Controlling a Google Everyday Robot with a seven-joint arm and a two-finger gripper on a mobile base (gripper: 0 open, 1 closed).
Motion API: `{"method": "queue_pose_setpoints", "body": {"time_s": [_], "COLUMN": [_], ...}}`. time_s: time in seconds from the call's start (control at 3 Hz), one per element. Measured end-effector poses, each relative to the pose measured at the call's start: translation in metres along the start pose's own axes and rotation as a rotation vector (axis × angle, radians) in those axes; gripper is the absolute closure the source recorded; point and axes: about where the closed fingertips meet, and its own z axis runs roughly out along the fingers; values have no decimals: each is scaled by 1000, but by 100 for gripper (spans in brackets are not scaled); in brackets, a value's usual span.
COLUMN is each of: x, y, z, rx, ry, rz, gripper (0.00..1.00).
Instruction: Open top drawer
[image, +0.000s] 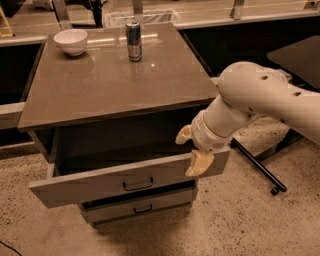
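The top drawer (100, 182) is pulled out of the grey-brown cabinet, its front tilted slightly down to the left, with the black loop handle (137, 184) mid-front. Its interior is mostly in shadow. My gripper (192, 150) is at the right end of the drawer front. Its yellowish fingers stand apart, one (183, 135) above and behind the front's top edge, the other (200, 164) in front of the panel. The white arm reaches in from the right.
A narrower drawer (137, 207) below is slightly out. On the cabinet top (115, 85) stand a white bowl (71, 41) and a drink can (133, 41). A black table leg with a castor (260, 172) lies to the right. The floor is speckled.
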Motion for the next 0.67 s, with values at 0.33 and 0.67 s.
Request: {"method": "queue_pose_setpoints", "body": {"time_s": [0.33,0.67], "x": [9,22], "y": [-31,-60], "z": [-1,20], "rx": [44,55], "ry": [-1,0], "rz": [4,21], "gripper": [56,79]}}
